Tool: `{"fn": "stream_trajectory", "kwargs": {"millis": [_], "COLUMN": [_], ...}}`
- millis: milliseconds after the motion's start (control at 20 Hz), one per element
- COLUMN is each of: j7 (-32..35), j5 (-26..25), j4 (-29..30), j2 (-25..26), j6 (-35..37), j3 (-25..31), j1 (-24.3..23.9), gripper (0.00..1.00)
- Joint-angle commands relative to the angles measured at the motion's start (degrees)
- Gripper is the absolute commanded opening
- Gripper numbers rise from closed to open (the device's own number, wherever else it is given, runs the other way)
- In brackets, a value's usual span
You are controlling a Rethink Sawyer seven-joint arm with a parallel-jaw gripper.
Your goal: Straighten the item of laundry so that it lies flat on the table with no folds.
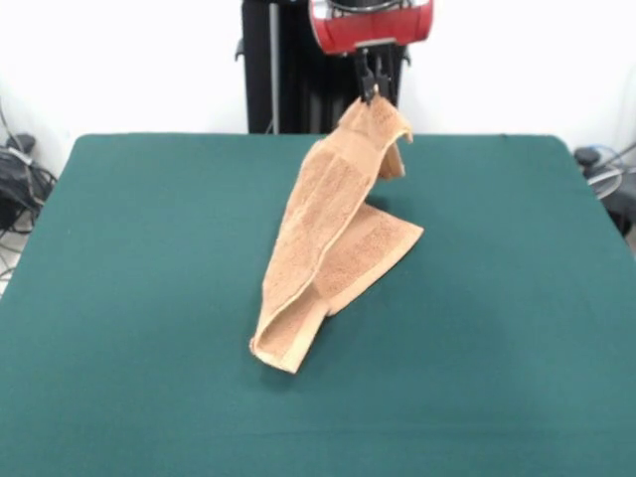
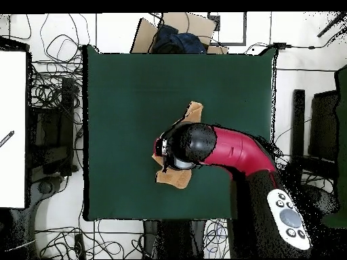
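The hand (image 1: 371,91) is up high over the middle of the worktop (image 1: 129,298), hanging from the red and black arm (image 1: 371,25), and its two thin dark fingers (image 1: 364,75) are pinched together on the top edge of the peach-orange towel (image 1: 333,243). The towel hangs from that pinch and drapes down toward the camera in a long slanting strip. Its upper part is off the green surface, with a small flap drooping over to the right just under the grip. Lower down the cloth reaches the worktop: one panel spreads out to the right and lies flat, and a narrower doubled-over length runs on to the near left, ending in a folded corner resting on the felt. A lengthwise crease runs along the strip, so the cloth is plainly folded on itself.

From above, the arm (image 2: 230,150) reaches in over the middle of the worktop (image 2: 122,88) and covers most of the towel (image 2: 193,112). Only two bits of peach cloth show, one beyond the dark wrist and one on the robot's side of it.
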Motion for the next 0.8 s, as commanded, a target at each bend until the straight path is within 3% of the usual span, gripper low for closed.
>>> {"fn": "stream_trajectory", "kwargs": {"millis": [50, 450, 800], "j7": [-7.93, -6.7, -6.23], "j5": [-4.44, -4.99, -9.66], "j4": [-1.45, -2.04, -8.28], "j2": [2.5, 3.36, -2.91], "j6": [0.41, 1.69, 11.39], "j3": [5.7, 7.41, 5.73], "j1": [-1.26, -2.21, 1.27], "gripper": [0.0, 0.0, 0.0]}}
